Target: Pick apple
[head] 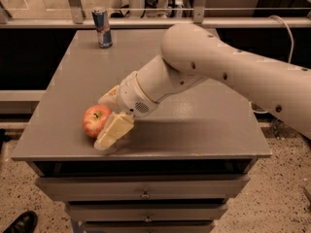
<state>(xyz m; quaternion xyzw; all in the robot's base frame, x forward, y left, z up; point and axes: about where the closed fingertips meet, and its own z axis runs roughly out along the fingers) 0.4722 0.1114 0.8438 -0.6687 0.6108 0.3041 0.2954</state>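
A round red apple (95,120) with yellowish patches and a short stem sits near the front left of the grey table top (194,130). My gripper (106,119) reaches it from the right. Its two cream fingers stand apart, one behind the apple and one (114,130) in front of it, so the apple lies between them. The fingers are open and have not closed on it. The white arm (214,67) comes in from the right.
A blue and silver drink can (102,27) stands upright at the back left of the table. The table has drawers (146,193) below its front edge. A black shoe (19,223) shows on the floor at the lower left.
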